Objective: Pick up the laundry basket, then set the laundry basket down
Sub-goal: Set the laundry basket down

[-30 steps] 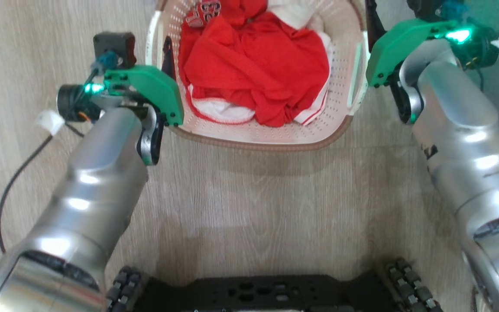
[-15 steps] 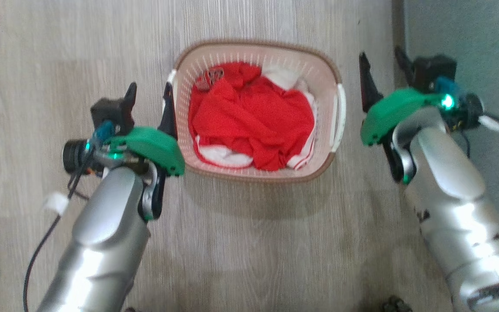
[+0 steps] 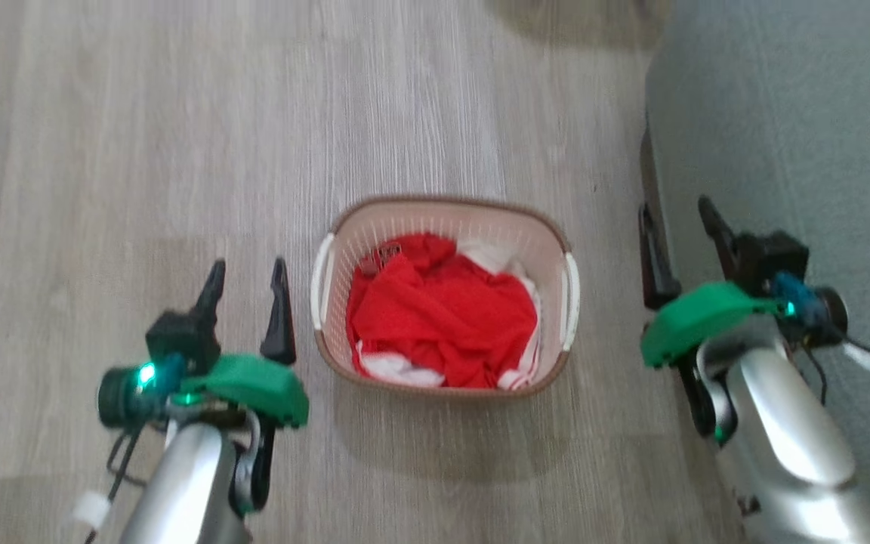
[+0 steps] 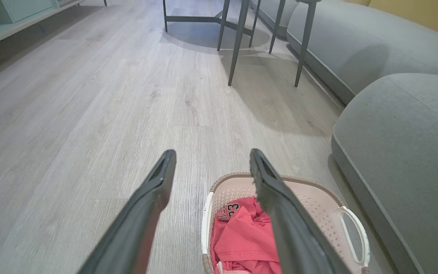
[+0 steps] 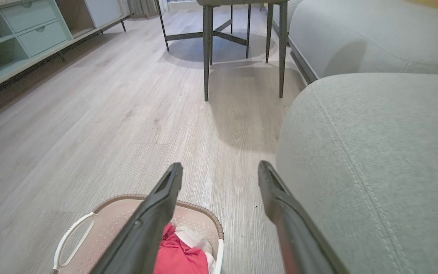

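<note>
The left gripper (image 3: 247, 266), smooth dark fingers (image 3: 279, 302) spread wide and empty, hangs just beside the left side of the basket (image 3: 446, 204), with open wood-grain floor (image 3: 140, 136) on its outer side. The basket, rounded perforated cream plastic with a brown woven rim, stands on the floor between the grippers, holding crumpled red cloth (image 3: 442, 317). The right gripper (image 3: 673, 210), also wide and empty, is near the basket's right side, by the grey fabric sofa (image 3: 782, 113) edge.

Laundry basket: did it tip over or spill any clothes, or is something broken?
Nothing stands out. The laundry basket sits upright on the wood floor, the red and white clothes all inside its rim, and no crack shows. The left tool and right tool hang open beside it, touching nothing.
</note>
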Available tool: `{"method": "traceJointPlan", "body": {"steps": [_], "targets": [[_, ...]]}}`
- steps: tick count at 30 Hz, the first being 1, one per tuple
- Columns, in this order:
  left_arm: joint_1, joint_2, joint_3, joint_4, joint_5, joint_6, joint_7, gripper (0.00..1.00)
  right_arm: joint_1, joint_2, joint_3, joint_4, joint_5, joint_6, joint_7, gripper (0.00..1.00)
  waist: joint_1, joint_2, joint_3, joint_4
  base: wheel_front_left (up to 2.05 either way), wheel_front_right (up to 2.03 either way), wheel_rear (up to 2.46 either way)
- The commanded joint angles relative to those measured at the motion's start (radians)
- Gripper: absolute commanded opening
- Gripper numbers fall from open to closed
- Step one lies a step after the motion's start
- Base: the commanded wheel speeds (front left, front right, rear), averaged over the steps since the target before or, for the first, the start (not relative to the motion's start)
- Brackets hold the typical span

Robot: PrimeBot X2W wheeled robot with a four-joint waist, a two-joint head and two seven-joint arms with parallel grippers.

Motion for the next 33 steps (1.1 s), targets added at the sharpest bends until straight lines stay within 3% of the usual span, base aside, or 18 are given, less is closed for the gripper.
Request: {"method": "traceJointPlan", "body": {"steps": [1, 17, 33], "targets": [[0.014, 0.006, 0.046, -0.050, 0.011, -0.001, -0.005, 1.00, 0.025, 0.016, 0.010, -0.052, -0.011, -0.002, -0.014, 1.00, 0.0002, -0.0001, -0.070, 0.009, 0.00, 0.00, 0.00], [0.290, -0.003, 0.117, -0.237, 0.053, -0.008, -0.005, 1.00, 0.312, 0.016, -0.041, -0.297, -0.021, -0.002, -0.014, 1.00, 0.0002, -0.0001, -0.233, 0.015, 0.00, 0.00, 0.00], [0.383, -0.005, 0.142, -0.281, 0.062, -0.008, -0.005, 1.00, 0.410, 0.016, -0.061, -0.360, -0.022, -0.002, -0.014, 1.00, 0.0002, -0.0001, -0.293, 0.019, 0.00, 0.00, 0.00]]}}
